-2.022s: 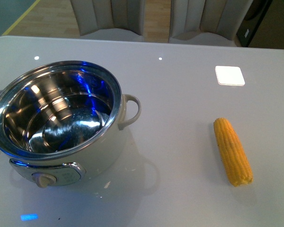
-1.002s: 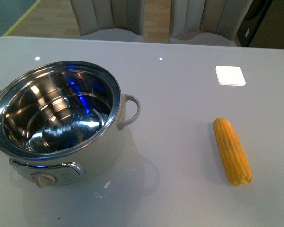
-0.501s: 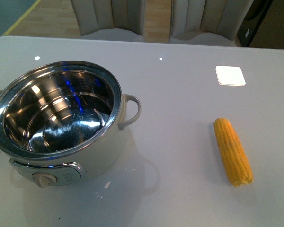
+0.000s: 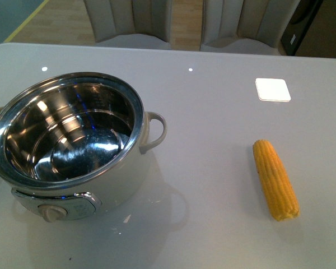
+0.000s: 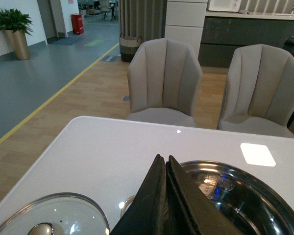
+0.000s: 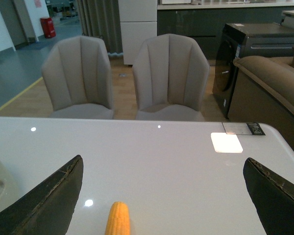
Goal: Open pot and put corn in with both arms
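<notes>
The cream-white pot point(image 4: 67, 145) stands open at the table's left, its steel interior empty; neither arm shows in the front view. The yellow corn point(image 4: 275, 179) lies on the table at the right. In the left wrist view my left gripper point(image 5: 163, 159) is shut and empty, above the pot's rim point(image 5: 235, 171), with the glass lid point(image 5: 49, 218) lying on the table beside the pot. In the right wrist view my right gripper point(image 6: 164, 169) is open wide and empty, with the corn's tip point(image 6: 117, 218) between its fingers, nearer the one in the picture's left.
The white table point(image 4: 213, 112) carries a bright light patch point(image 4: 273, 89) at the back right. Two beige chairs point(image 6: 127, 73) stand behind the far edge. A brown sofa point(image 6: 274, 83) and dark cabinet are beyond the table's right end.
The blue reflection inside the pot has faded. The pot and corn have not moved.
</notes>
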### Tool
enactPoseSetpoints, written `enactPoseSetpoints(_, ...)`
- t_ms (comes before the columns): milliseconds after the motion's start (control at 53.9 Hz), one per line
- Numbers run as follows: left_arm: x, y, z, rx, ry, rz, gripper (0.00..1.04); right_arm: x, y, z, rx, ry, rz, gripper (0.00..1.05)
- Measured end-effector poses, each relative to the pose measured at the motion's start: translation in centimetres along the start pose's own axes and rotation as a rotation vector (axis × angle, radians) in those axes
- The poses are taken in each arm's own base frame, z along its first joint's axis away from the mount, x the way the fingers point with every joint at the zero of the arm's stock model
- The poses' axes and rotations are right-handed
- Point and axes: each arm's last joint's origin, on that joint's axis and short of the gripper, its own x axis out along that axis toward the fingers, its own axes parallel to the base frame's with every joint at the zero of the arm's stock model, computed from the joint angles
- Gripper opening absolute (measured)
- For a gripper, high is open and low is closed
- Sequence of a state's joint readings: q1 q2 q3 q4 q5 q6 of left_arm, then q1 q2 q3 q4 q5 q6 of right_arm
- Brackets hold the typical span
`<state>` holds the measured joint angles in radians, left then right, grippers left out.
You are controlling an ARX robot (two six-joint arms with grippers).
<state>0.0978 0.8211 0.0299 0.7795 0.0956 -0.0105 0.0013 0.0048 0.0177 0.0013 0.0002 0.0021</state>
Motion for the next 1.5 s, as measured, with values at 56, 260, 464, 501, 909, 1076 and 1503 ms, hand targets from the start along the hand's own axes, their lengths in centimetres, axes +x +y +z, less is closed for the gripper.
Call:
enactPoseSetpoints(56, -0.3, -0.4, 0.0, 0.0, 0.001, 0.024, 0.03, 0.0, 0.0, 0.0, 0.0, 0.0, 0.0, 0.96)
enactPoseSetpoints(260, -1.3, -1.2, 0.2, 0.003, -0.007, 0.002, 0.03, 0.0, 0.0, 0.0, 0.0, 0.0, 0.0, 0.96)
enactPoseSetpoints(464, -2.1, -1.2, 0.5, 0.003, -0.018, 0.001, 0.03, 0.0, 0.0, 0.0, 0.0, 0.0, 0.0, 0.96)
enactPoseSetpoints(501, -2.3, -1.2, 0.5, 0.003, -0.019, 0.0, 0.03, 0.0, 0.0, 0.0, 0.0, 0.0, 0.0, 0.96)
enactPoseSetpoints(909, -3.4, -1.2, 0.7, 0.003, -0.025, 0.001, 0.03, 0.0, 0.0, 0.0, 0.0, 0.0, 0.0, 0.96)
enactPoseSetpoints(1076, -3.8, -1.2, 0.7, 0.003, -0.025, 0.001, 0.03, 0.0, 0.0, 0.0, 0.0, 0.0, 0.0, 0.96)
enactPoseSetpoints(1503, -5.1, -1.2, 0.2, 0.003, 0.003, 0.001, 0.03, 0.0, 0.0, 0.0, 0.0, 0.0, 0.0, 0.96)
